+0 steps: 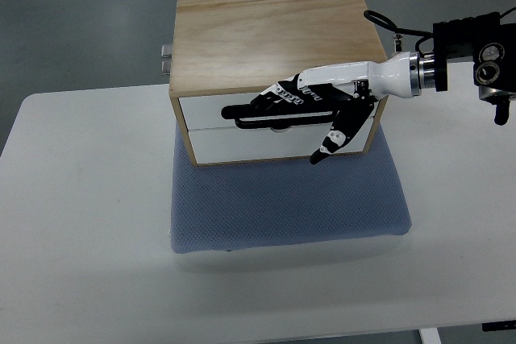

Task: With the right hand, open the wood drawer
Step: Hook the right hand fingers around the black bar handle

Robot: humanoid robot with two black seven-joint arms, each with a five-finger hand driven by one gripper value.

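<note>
Pale plywood forms the boxy wooden drawer cabinet (270,34), which stands on the rear part of a blue-grey padded fabric mat (286,203). That mat lies flat on a white worktop (81,223), and the cabinet's back edge reaches past the mat towards the far side of the worktop. Two white drawer fronts fill the cabinet's face, one above the other: the upper white drawer front (214,110) and the lower white drawer front (242,144). Both sit flush with the wooden frame, so the drawers look closed. A dark bar handle (242,118) runs across the lower part of the upper front.

Coming in from the right of the cabinet, the right robot hand (310,98), white with black jointed fingers, lies across the upper drawer front. Its black fingers (270,101) stretch leftwards along the handle and appear nearly straight, just above the bar; whether they touch it I cannot tell for sure. The thumb (332,141) hangs down apart from the rest, its tip over the lower front near the cabinet's right edge. Behind the cabinet's right corner, the white wrist joins a black forearm block (476,58) with a cable looped above it.

On the cabinet's left side, two small grey metal studs (165,58) stick out.
</note>
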